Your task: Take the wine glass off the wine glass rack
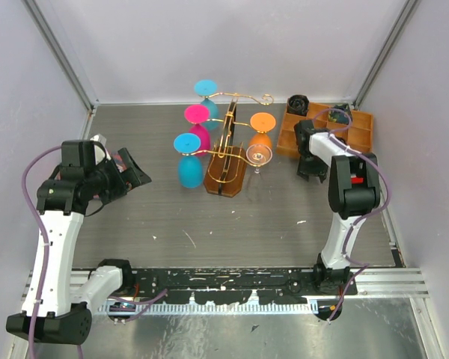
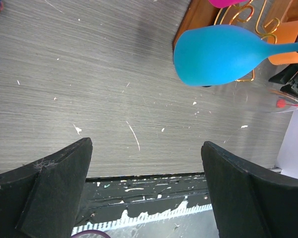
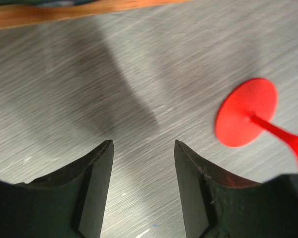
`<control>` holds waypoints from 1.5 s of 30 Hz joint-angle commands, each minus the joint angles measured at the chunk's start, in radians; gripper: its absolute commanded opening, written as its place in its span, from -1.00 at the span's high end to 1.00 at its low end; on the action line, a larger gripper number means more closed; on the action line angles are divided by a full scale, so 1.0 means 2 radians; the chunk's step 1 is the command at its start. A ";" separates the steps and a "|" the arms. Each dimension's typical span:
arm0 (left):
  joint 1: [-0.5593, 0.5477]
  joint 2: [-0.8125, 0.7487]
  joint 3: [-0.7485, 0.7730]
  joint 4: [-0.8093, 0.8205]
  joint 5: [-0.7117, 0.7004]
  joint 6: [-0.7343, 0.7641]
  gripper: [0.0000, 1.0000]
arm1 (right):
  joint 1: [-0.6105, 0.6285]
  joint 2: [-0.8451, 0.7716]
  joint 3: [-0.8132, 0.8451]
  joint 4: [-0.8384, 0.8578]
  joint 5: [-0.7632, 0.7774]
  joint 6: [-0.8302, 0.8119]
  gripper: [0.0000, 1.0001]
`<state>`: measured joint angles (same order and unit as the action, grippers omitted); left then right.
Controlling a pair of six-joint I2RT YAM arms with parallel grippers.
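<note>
At far left, left gripper (image 2: 146,144) hung with fingers spread wide, empty. Mid-table, gold wire rack on brown wooden base (image 1: 226,170) carried hanging coloured glasses (image 1: 191,170). Clear wine glass (image 1: 259,155) hung from it, at right. Beside that, right gripper (image 3: 143,144) was part-spread, holding nothing. Compartmented orange-brown wooden tray (image 1: 363,131) in the back-right corner held dark items. Grey tabletop (image 1: 172,224) lay open in front.

Robotics lab test cell. Plain white panel walls (image 1: 232,45), aluminium extrusion posts (image 1: 61,52) at corners. Grey woodgrain table (image 1: 209,224), paint-flecked. Left arm (image 1: 56,232) and right arm (image 1: 344,217) bolted to mounting rail (image 1: 389,283). Purple cables (image 1: 30,168) exposed.
</note>
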<state>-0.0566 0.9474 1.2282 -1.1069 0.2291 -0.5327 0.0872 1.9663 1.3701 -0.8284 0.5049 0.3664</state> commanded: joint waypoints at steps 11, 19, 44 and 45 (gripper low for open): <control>0.001 -0.005 0.012 -0.009 -0.011 0.011 -0.97 | -0.009 -0.122 0.208 -0.029 -0.173 0.020 -0.88; 0.001 -0.005 0.022 -0.017 -0.021 0.010 -0.97 | -0.024 -0.195 0.187 0.030 -0.364 0.074 -0.51; 0.001 -0.003 0.027 -0.011 -0.006 -0.009 -0.97 | -0.024 -0.234 0.088 0.148 -0.509 0.129 -0.13; 0.001 -0.002 0.026 -0.011 -0.006 -0.009 -0.97 | -0.024 -0.235 0.091 0.145 -0.502 0.130 -0.11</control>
<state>-0.0566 0.9455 1.2499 -1.1294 0.2005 -0.5514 0.0372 1.5429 1.5143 -0.5873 -0.5026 0.6079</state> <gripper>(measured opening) 0.985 0.570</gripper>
